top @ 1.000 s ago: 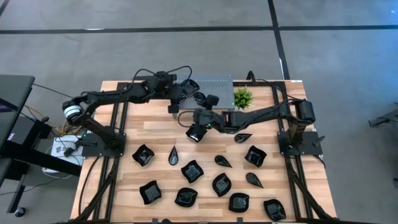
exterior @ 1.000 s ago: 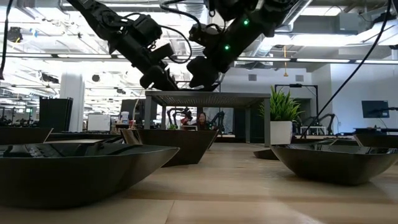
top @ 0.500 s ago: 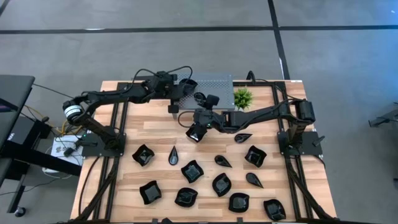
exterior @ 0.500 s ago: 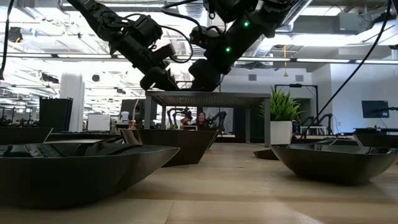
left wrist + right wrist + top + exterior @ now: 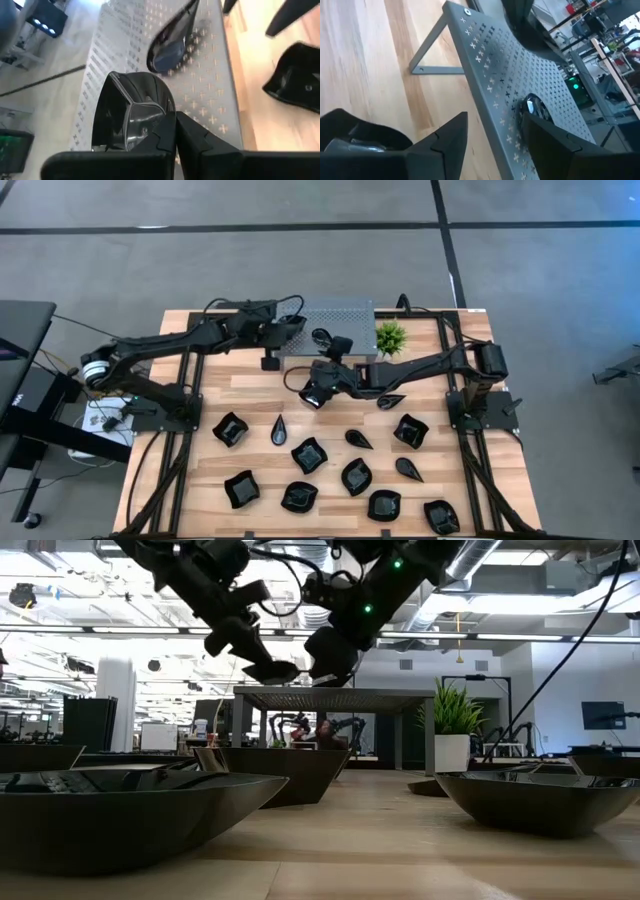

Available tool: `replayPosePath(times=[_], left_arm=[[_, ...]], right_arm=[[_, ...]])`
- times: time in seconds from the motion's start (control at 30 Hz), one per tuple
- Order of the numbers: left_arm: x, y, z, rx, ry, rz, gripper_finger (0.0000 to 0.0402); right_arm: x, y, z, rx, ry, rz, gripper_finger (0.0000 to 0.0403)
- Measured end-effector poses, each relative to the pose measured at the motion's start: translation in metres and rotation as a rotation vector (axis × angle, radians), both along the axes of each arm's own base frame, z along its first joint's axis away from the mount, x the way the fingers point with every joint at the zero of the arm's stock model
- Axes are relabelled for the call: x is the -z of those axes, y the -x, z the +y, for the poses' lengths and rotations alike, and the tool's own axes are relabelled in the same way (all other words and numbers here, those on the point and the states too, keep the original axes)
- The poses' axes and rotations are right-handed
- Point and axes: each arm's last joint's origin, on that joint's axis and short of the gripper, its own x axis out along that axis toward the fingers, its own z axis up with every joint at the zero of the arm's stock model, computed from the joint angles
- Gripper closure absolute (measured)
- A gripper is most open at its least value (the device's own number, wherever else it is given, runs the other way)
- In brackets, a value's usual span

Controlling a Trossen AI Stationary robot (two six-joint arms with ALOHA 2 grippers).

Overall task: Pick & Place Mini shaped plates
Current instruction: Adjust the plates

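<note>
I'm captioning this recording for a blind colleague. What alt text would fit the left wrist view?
The left gripper holds a glossy black wavy-edged mini plate in its dark fingers above the grey perforated metal stand. A black teardrop-shaped plate already lies on that stand, and another black plate shows over the wooden table beyond.

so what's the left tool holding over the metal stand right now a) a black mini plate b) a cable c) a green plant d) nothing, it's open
a, the left tool is shut on a glossy black plate just above the grey perforated stand, where another plate already lies.
</note>
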Motion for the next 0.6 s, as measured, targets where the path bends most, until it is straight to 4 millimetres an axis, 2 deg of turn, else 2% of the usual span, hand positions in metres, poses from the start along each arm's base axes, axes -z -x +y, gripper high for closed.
replayPosePath(times=[0.1, 0.3, 0.4, 0.6], left_arm=[[-0.001, 0.000, -0.002, 0.006, 0.001, -0.006, 0.0392], [0.011, -0.006, 0.002, -0.008, 0.059, 0.018, 0.0390], [0.012, -0.007, 0.002, -0.009, 0.057, 0.017, 0.0379], [0.011, -0.008, 0.002, -0.007, 0.051, 0.006, 0.0358]], right_arm=[[-0.003, -0.001, 0.003, -0.006, 0.001, -0.009, 0.0224], [-0.002, 0.000, 0.004, 0.008, 0.016, 0.010, 0.0250], [-0.001, 0.000, 0.004, -0.013, -0.003, 0.017, 0.0286], [0.002, 0.002, -0.007, 0.006, -0.082, 0.007, 0.0385]])
